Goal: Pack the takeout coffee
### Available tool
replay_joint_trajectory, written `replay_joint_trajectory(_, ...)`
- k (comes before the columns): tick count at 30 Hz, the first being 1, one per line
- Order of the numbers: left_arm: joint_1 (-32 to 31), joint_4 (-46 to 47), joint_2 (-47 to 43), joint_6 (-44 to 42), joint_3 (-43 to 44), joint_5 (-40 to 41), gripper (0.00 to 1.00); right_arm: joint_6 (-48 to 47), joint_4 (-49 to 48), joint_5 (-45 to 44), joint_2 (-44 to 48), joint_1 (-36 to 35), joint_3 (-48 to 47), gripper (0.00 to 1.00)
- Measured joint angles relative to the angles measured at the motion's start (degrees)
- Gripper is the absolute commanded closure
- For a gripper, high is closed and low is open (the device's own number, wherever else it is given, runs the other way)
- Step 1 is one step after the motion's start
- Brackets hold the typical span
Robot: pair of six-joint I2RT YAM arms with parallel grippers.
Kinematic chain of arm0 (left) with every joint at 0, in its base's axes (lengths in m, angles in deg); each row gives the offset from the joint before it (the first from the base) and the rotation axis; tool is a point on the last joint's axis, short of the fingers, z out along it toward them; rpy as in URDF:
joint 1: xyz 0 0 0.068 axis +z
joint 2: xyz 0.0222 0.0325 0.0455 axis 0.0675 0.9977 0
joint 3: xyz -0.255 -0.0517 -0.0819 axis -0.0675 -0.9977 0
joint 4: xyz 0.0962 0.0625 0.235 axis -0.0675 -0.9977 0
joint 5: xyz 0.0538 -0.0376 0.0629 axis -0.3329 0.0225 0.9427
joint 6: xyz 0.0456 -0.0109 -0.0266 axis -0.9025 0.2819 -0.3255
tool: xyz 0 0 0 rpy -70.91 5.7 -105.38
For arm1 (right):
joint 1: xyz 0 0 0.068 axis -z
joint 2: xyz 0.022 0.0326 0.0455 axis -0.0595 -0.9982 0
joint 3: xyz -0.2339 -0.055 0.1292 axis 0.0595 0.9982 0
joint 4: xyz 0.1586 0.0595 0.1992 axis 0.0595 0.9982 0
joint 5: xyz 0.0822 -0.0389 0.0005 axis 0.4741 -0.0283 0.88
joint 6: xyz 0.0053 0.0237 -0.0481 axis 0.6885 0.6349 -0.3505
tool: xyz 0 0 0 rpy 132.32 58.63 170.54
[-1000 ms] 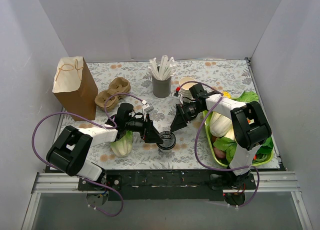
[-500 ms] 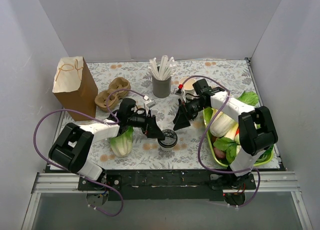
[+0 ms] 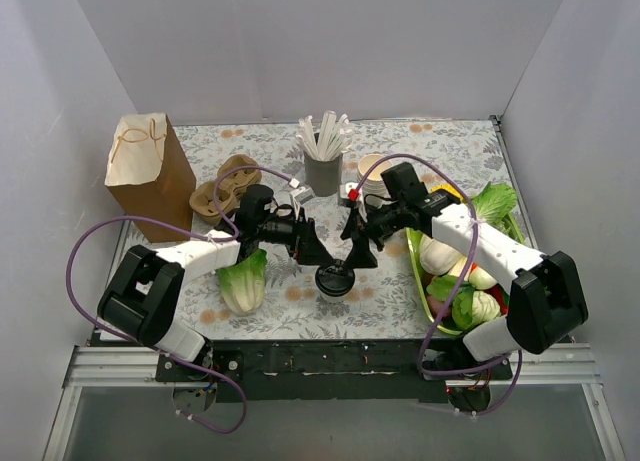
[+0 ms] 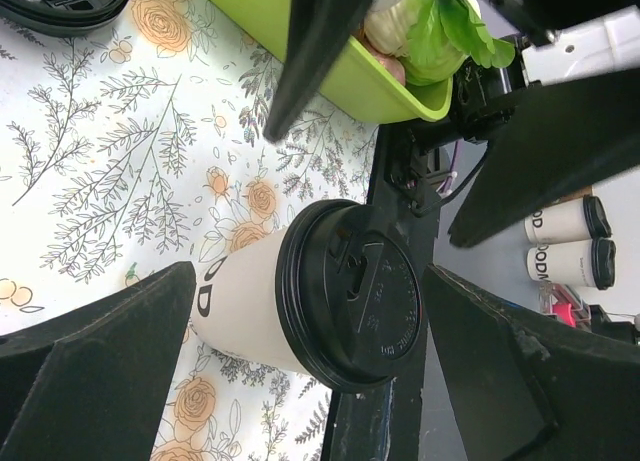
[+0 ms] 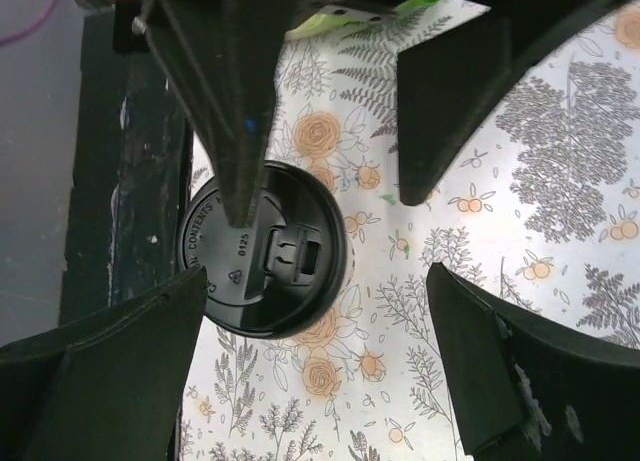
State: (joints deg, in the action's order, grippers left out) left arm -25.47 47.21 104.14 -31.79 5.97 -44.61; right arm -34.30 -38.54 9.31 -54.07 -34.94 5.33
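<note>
The takeout coffee (image 3: 335, 279) is seen standing upright on the flowered table (image 3: 270, 146), near the front edge and roughly midway between the two arms, its black lid in place. The left gripper (image 3: 314, 252) is held just to the left of the cup and slightly behind it, with its fingers (image 4: 110, 356) spread wide. In the left wrist view the cup is framed in the gap between them and is touched by neither. The right gripper (image 3: 358, 251) is held just to the right of the cup, likewise spread apart, and in its own wrist view the lid (image 5: 265, 251) is seen from above between the fingers (image 5: 105, 366), with nothing pinched. A leafy green (image 3: 243, 281) lies left of the cup, and a green tray (image 3: 417, 271) of vegetables sits to its right. A brown paper bag (image 3: 150, 171) stands at the far left, well apart from the cup.
</note>
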Motion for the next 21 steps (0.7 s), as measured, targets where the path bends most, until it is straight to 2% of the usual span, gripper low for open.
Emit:
replay_joint_trajectory(6,0.0,0.33,0.11,0.68,-0.96,0.13,0.02,-3.54,-0.9,-4.68,2.71,-4.85,3.3,0.02)
replay_joint_trajectory(21,0.0,1.33,0.92,0.94,-5.73,0.98,0.02,-7.5,-0.48,-7.37,2.8,-10.27,3.69,0.02)
